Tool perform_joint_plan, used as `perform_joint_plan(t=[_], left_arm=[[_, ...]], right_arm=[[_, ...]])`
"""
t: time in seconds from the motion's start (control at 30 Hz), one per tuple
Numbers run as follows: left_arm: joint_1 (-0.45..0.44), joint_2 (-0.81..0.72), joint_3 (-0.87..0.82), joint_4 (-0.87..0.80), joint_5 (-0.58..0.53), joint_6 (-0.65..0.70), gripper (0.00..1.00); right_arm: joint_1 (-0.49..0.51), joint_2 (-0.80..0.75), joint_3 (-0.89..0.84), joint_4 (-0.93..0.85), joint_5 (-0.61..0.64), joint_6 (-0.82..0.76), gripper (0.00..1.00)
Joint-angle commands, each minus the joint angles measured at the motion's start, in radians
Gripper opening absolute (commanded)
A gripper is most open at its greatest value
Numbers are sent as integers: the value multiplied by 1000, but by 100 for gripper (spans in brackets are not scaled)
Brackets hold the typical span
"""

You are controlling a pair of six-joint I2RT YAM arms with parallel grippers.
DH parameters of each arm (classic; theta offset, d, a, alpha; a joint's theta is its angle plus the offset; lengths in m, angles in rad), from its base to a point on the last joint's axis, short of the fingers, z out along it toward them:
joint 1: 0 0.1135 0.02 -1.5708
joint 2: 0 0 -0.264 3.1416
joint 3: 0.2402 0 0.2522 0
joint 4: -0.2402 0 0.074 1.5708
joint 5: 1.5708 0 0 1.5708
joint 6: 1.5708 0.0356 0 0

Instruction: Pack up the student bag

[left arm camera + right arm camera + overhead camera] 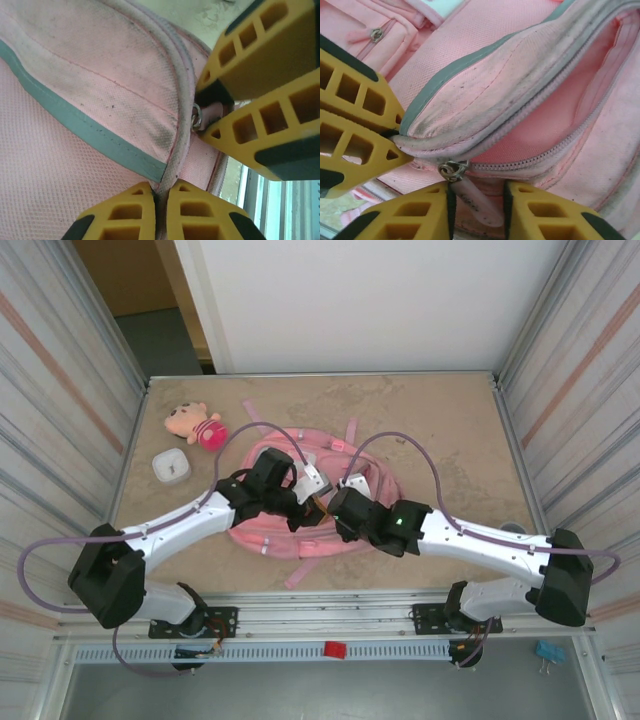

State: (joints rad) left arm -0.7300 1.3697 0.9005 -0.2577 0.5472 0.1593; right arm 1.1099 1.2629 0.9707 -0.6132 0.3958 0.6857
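the student bag (255, 532) lies flat mid-table under both my wrists. my left gripper (160, 190) is pinched tight on the seam at the end of a pocket (555, 120). my right gripper (477, 191) is closing on its zip pull (470, 199). the zip gapes, baring pink lining. a small white box (171, 466) sits well to the left, contents unclear, near a plush doll (197, 425).

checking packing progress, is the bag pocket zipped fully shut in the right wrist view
No, the zip on the student bag gapes open, showing pink lining.
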Motion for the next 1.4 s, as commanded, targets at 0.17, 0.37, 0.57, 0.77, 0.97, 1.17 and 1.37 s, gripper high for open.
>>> perform_joint_plan(t=[0.17,0.37,0.57,0.77,0.97,1.17,1.37], left_arm=[[15,-17,55,-95,-9,30,0],[17,-24,52,-114,-21,58,0],[16,-38,46,-114,-6,74,0],[17,-49,44,-116,-3,77,0],[16,-52,49,-88,29,61,0],[17,-53,49,-88,32,65,0],[17,-61,42,-88,32,62,0]], right_arm=[[-107,-78,19,-49,-45,-51,6],[-218,-84,27,-72,-147,-97,0],[-300,-43,58,-103,-186,-123,0],[-325,-39,75,-62,-341,-163,0],[-301,-21,66,-25,-295,-118,29],[-268,17,65,13,-256,-119,40],[-248,41,87,61,-289,-189,34]])
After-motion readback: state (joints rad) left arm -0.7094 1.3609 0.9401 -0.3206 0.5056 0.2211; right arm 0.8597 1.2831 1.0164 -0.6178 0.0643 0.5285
